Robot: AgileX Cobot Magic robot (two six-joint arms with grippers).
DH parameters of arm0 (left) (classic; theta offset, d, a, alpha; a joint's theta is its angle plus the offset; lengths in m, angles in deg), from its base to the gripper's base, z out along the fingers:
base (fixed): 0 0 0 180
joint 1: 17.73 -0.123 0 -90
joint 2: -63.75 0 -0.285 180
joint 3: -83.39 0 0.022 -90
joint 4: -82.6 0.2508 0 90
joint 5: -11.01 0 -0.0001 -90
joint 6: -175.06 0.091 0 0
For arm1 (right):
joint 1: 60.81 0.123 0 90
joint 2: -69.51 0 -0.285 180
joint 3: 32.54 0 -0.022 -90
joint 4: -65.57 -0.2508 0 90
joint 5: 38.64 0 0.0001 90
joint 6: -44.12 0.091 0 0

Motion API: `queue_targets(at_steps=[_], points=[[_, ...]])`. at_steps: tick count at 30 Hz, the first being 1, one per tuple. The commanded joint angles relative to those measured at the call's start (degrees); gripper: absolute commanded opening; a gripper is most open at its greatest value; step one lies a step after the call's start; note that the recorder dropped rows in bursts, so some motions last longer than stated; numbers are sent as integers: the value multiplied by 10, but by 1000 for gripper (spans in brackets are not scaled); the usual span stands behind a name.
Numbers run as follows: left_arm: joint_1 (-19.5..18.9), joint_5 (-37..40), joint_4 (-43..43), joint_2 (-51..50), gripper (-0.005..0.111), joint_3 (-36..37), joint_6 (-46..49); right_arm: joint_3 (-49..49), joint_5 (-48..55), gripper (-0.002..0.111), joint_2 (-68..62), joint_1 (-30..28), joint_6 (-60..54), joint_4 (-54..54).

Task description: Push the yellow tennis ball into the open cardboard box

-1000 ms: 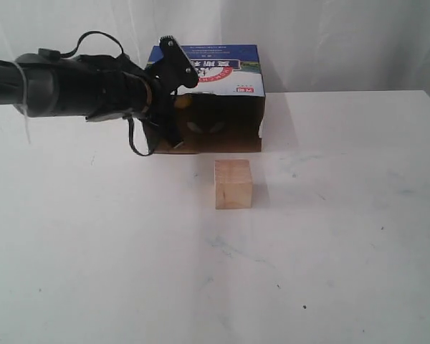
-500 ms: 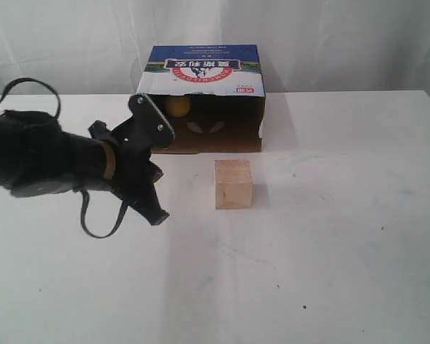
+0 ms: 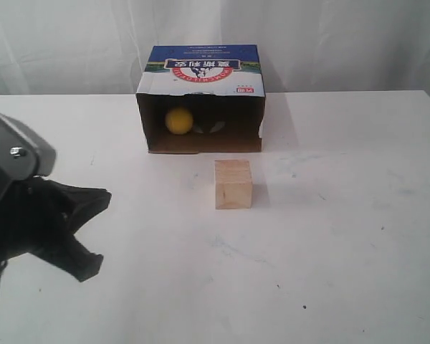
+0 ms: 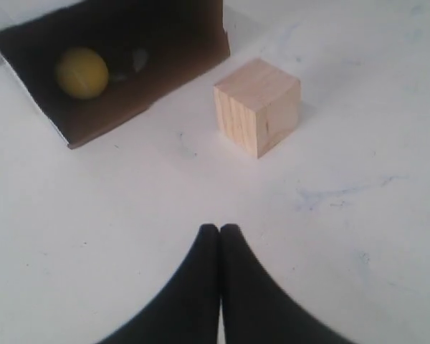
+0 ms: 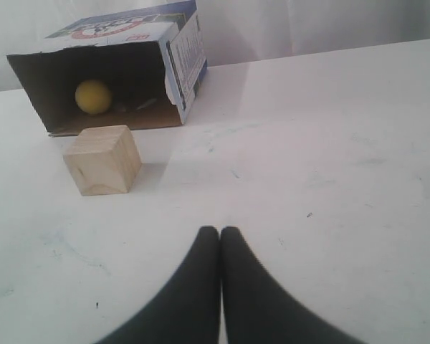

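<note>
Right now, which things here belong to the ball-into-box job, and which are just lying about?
Belong to the job:
open cardboard box, lying on its side
yellow tennis ball, resting inside it

Just lying about:
wooden cube, in front of the box's opening, apart from it

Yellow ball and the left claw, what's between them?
Just bare table, in the left wrist view, from the left gripper to the yellow tennis ball inside the open cardboard box; the wooden cube stands aside.
</note>
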Motion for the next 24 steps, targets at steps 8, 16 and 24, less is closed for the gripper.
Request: queue_targets(at_steps=[8,16,24], points=[[3,-17,-105,205,0,122,50,3,-5,0,3,-2,-3,3],[3,-10,-121,224,0,143,50,3,-5,0,3,-2,-3,3],[3,-10,-133,224,0,143,50,3,-5,0,3,-2,-3,3]])
